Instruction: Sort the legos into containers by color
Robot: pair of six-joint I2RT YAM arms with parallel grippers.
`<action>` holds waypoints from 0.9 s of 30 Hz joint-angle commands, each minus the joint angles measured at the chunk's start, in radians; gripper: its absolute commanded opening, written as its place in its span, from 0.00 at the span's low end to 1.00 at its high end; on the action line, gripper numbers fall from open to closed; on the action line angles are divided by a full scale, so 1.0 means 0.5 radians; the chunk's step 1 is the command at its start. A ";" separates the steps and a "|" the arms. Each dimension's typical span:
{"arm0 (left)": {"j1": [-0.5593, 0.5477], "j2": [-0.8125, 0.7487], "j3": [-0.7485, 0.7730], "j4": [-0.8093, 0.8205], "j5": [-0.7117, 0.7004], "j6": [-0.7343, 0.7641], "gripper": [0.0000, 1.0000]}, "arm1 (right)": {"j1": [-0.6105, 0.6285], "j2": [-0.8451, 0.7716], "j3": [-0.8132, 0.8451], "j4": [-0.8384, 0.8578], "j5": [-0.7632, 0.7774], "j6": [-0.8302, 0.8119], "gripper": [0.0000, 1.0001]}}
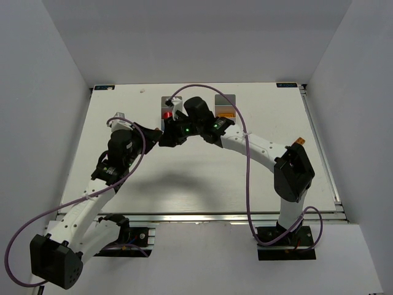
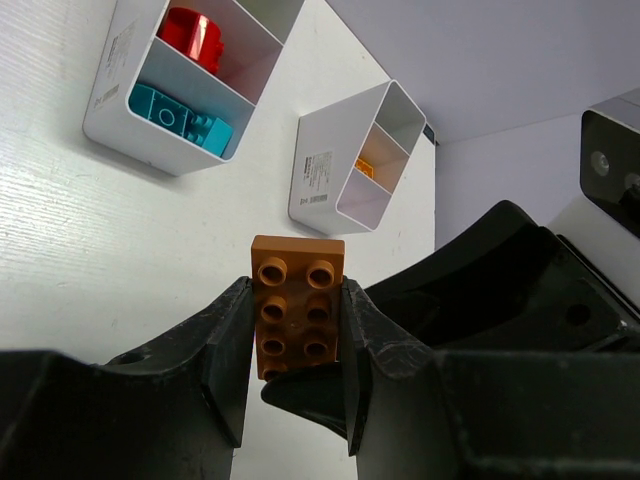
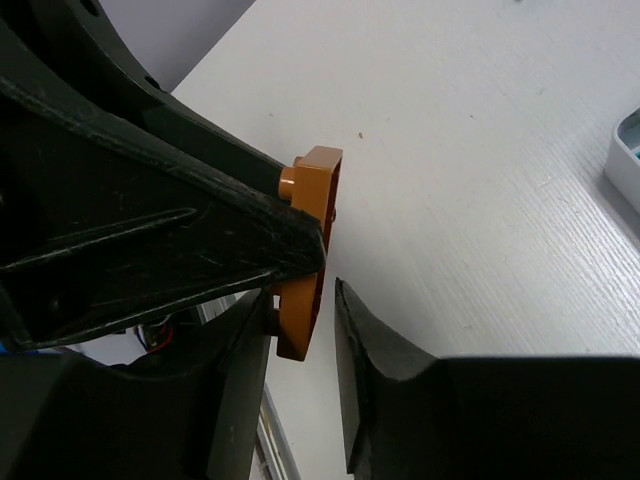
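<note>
The left hand (image 2: pixel 296 312) was pinching a flat orange plastic brick with 2 rows of 4 studs (image 2: pixel 297 300) by its long sides, holding it in the air above the white tabletop (image 2: pixel 100 250). The right hand (image 3: pixel 300 300) had its fingers spread on either side of the brick's lower end. A gap showed at 1 finger, so it was not gripping. This looked like a handover between the 2 arms.

Beyond stood 2 white 3-compartment plastic bins. The left bin (image 2: pixel 120 110) held teal bricks (image 2: pixel 180 115) in its nearest compartment and a rounded red piece (image 2: pixel 192 35) in the next. The right bin (image 2: pixel 320 180) held a small orange piece (image 2: pixel 365 168) in what seemed its middle compartment, the likely destination.

The main risk was timing. If the left hand let go before the right had closed firmly, the brick would fall to the tabletop. The right fingers covered only the brick's end, so a shallow grip could let it pivot or slip. With both hands crowded close together, a small misalignment could also knock finger against finger and twist the brick loose.
</note>
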 commanded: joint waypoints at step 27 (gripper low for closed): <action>-0.006 -0.293 0.197 -0.317 -0.409 0.129 0.82 | -0.519 -0.511 -0.382 0.034 -0.325 -0.843 0.00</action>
